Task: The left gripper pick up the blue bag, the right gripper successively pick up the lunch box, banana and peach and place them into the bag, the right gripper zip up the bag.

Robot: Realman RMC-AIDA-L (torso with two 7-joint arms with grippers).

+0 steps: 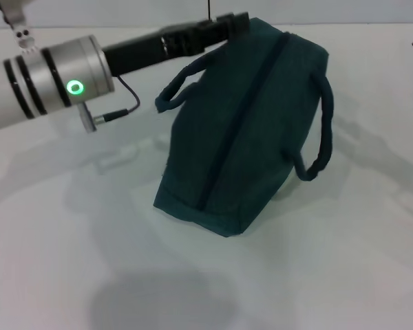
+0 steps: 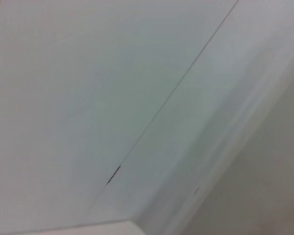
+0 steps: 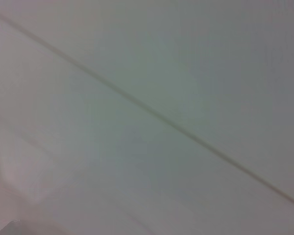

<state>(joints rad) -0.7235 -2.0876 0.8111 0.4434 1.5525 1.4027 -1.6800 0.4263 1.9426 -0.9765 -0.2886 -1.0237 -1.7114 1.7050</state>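
The left gripper (image 1: pixel 235 22) ends in front of the blue bag's (image 1: pixel 244 130) far top corner, fingertips visible. The bag hides its contents. Both wrist views show only blurred pale surface.

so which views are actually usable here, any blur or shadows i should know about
Head view: usable; the blue bag and the left hand at its far top end show clearly, with soft shadows on the white table, one broad and dark near the bottom edge. Left and right wrist views: only pale, blurred surfaces crossed by a thin line, no objects.

Left claw (image 1: pixel 230 24) in front of blue bag (image 1: pixel 248 130)
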